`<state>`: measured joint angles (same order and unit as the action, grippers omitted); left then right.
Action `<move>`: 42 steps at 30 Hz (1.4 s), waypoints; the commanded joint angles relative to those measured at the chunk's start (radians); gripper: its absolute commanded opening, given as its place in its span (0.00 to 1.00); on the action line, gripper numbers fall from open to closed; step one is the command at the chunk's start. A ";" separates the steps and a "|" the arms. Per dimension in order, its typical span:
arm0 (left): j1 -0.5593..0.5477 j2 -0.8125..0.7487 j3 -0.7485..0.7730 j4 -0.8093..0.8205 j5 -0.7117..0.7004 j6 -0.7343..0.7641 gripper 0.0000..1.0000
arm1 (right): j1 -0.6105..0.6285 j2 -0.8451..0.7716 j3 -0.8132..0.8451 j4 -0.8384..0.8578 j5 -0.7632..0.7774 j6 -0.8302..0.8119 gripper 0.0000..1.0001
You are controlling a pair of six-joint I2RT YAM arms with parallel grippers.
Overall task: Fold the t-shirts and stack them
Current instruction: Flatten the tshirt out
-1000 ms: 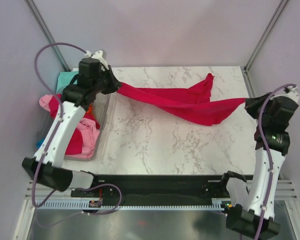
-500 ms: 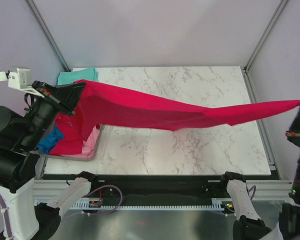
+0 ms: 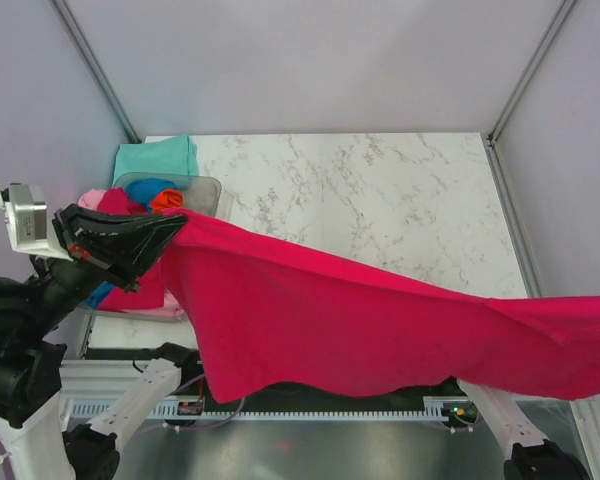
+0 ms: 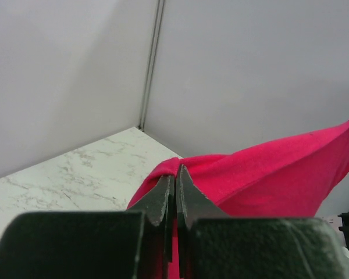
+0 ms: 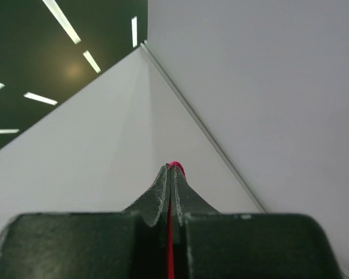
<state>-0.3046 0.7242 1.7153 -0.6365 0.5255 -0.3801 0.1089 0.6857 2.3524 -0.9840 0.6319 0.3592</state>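
Marble tabletop (image 3: 380, 190) lies below the red t-shirt (image 3: 360, 320), stretched mid-air. Left fingers (image 4: 160, 200) & right fingers (image 5: 157, 197) each clamp an edge. We should lower both evenly, cloth taut, so it lands flat.

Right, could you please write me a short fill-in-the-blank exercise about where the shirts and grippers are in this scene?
1. The left gripper and right gripper are both ____ on the crimson-red t-shirt, which is held up between them.
2. The mint-teal t-shirt lies at the far ____ corner of the table.
3. Inside the clear plastic bin, the orange t-shirt lies next to a ____ one.

Missing words: shut; left; blue.
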 commanded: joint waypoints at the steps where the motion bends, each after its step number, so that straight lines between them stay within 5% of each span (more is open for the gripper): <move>1: 0.002 0.062 -0.040 0.012 -0.039 -0.036 0.02 | 0.000 0.081 -0.143 0.057 -0.023 -0.095 0.00; 5: 0.002 0.274 -0.026 -0.173 -0.275 -0.020 0.02 | -0.002 0.158 -0.519 0.215 -0.083 -0.135 0.00; 8: 0.050 0.479 -0.089 -0.143 -0.334 -0.026 0.02 | 0.000 0.346 -0.715 0.366 -0.058 -0.186 0.00; 14: 0.189 1.063 -0.004 -0.045 -0.237 -0.098 0.06 | -0.005 1.002 -0.627 0.547 -0.038 -0.216 0.02; 16: 0.212 1.290 0.151 -0.101 -0.168 -0.115 0.29 | -0.003 1.259 -0.436 0.527 -0.049 -0.233 0.30; 17: 0.214 1.348 0.208 -0.124 -0.154 -0.115 0.43 | -0.005 1.347 -0.354 0.475 -0.052 -0.252 0.61; 18: 0.214 1.394 0.304 -0.138 -0.150 -0.115 0.55 | -0.003 1.429 -0.267 0.438 -0.049 -0.256 0.70; 19: 0.214 1.453 0.340 -0.147 -0.136 -0.115 0.86 | -0.003 1.575 -0.085 0.394 -0.040 -0.261 0.73; 20: 0.213 1.463 0.374 -0.155 -0.137 -0.112 0.99 | -0.005 1.632 -0.005 0.318 -0.037 -0.263 0.74; 21: 0.213 1.462 0.379 -0.154 -0.145 -0.112 1.00 | -0.003 1.667 0.051 0.300 -0.040 -0.261 0.74; 23: 0.213 1.431 0.366 -0.154 -0.168 -0.102 1.00 | -0.005 1.645 0.012 0.333 -0.064 -0.244 0.74; 33: 0.165 1.088 0.034 -0.100 -0.314 -0.019 1.00 | -0.008 1.100 -0.816 0.580 -0.370 0.000 0.77; 42: 0.084 1.043 -0.206 -0.048 -0.378 0.003 1.00 | -0.014 1.107 -1.156 0.709 -0.606 0.129 0.77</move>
<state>-0.1959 1.7412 1.5745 -0.7116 0.1905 -0.4171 0.1009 1.7374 1.2461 -0.3439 0.1505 0.4213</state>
